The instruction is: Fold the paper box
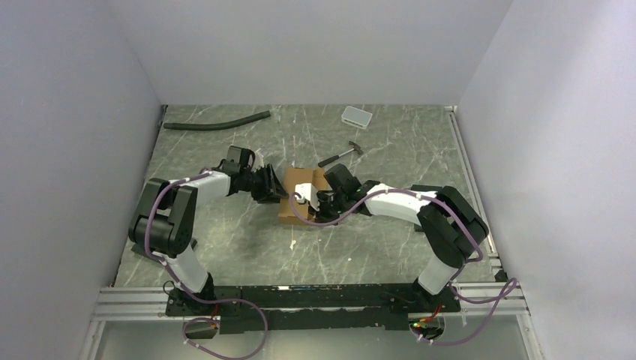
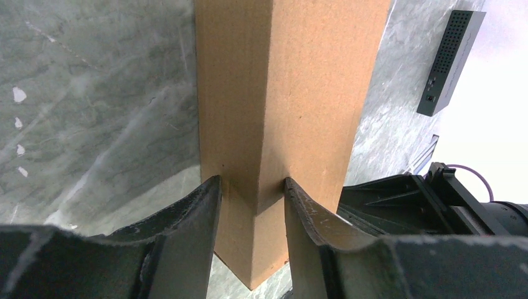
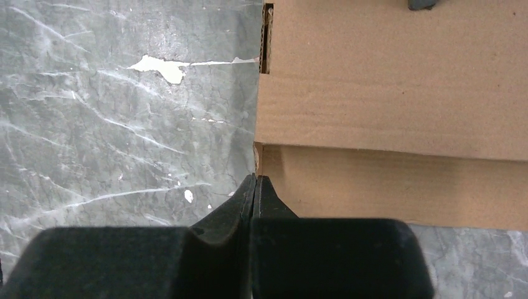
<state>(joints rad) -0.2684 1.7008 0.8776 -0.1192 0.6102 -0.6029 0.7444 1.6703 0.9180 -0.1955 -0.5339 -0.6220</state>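
Note:
The paper box (image 1: 295,180) is brown cardboard, standing partly folded in the middle of the table between both arms. In the left wrist view a vertical corner ridge of the paper box (image 2: 292,81) runs between my fingers. My left gripper (image 2: 252,180) is part open around that ridge, one pad on each face, reaching in from the left (image 1: 276,193). My right gripper (image 3: 256,177) is shut with its tips pressed together right at the left edge of the paper box (image 3: 398,93). Nothing shows between those tips. From above, the right gripper (image 1: 311,204) sits at the box's near right side.
A black hose (image 1: 217,122) lies at the back left, a small white-grey tray (image 1: 356,116) at the back, and a hammer (image 1: 341,154) just behind the box. A flat black slab (image 2: 450,59) lies by the right wall. White walls close in three sides.

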